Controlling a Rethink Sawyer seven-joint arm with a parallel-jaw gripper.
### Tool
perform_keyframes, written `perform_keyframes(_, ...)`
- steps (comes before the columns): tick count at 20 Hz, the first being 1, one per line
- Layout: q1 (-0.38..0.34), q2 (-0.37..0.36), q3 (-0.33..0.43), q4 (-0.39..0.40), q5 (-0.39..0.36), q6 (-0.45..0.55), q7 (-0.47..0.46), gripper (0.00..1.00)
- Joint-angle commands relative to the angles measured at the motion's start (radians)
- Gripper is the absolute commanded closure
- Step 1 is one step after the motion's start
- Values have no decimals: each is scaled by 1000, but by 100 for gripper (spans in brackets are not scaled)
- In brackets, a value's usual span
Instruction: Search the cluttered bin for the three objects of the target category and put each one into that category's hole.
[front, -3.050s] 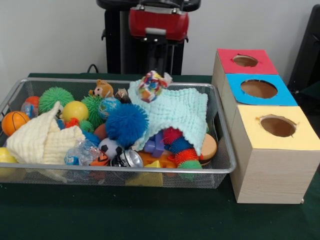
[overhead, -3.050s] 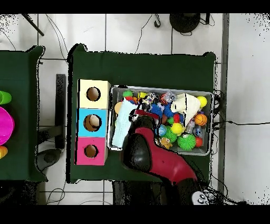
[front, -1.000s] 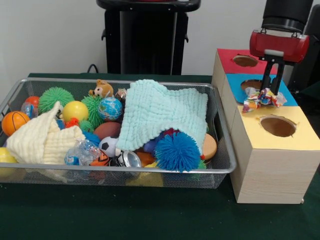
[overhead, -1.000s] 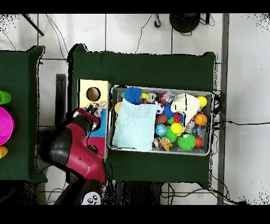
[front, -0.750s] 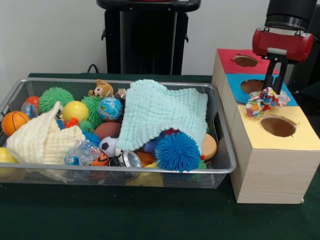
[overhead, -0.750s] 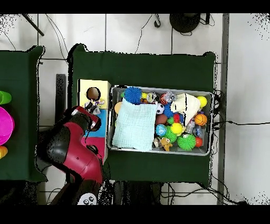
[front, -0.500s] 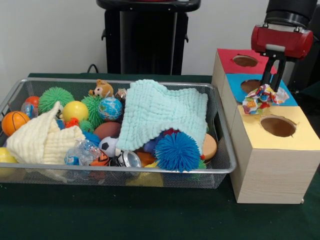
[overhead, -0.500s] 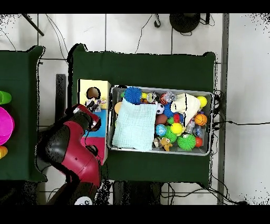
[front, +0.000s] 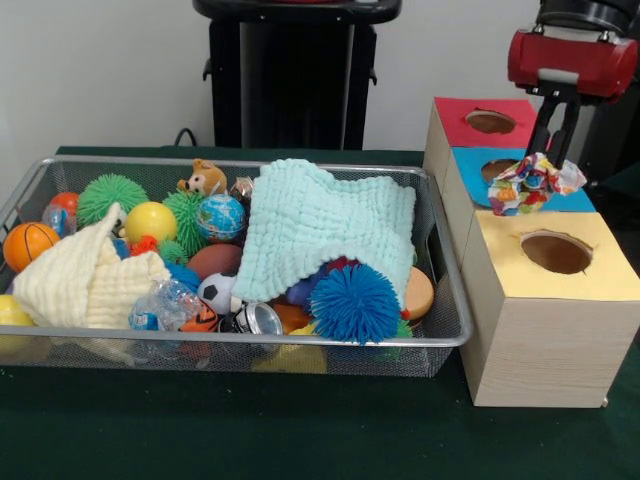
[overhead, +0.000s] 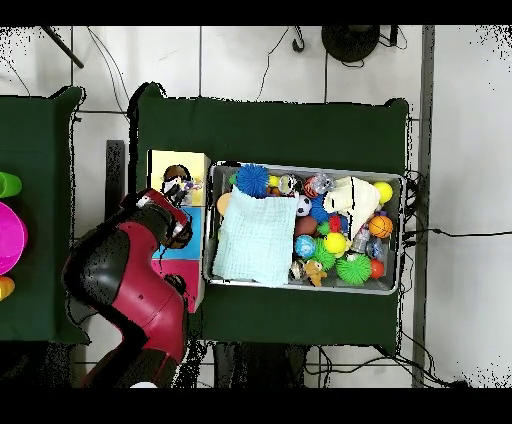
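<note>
My gripper (front: 545, 160) is shut on a blotched cloth piece (front: 533, 184), white with red, blue and yellow patches. It hangs in the air above the line between the blue surround and the yellow-surround hole (front: 556, 252), just behind that hole. In the overhead view the gripper (overhead: 180, 187) with the cloth sits over the yellow-surround hole (overhead: 172, 172). The wire mesh bin (front: 448, 333) lies to the left, full of toys. No other blotched cloth shows in it.
A mint-green waffle cloth (front: 330, 228) drapes over the bin's right half. A cream waffle cloth (front: 85, 280) lies at its left. A blue spiky ball (front: 355, 302), globe ball (front: 221, 217) and other balls fill the bin. Blue-surround (front: 517, 176) and red-surround (front: 489, 121) holes stand behind.
The gripper carried the blotched cloth from over the bin to the boxes. In the last half second it rose a little and shifted toward the yellow hole.
</note>
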Motion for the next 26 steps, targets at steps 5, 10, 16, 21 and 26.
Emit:
perform_keyframes(5,11,127,-85,-177,27,172,247,100)
perform_keyframes(10,-18,139,-43,-208,11,137,256,100)
perform_keyframes(16,-12,211,-75,-250,20,163,269,100)
perform_keyframes(21,-16,227,-74,-259,11,170,278,100)
perform_keyframes(26,-16,227,-67,-258,3,181,286,100)
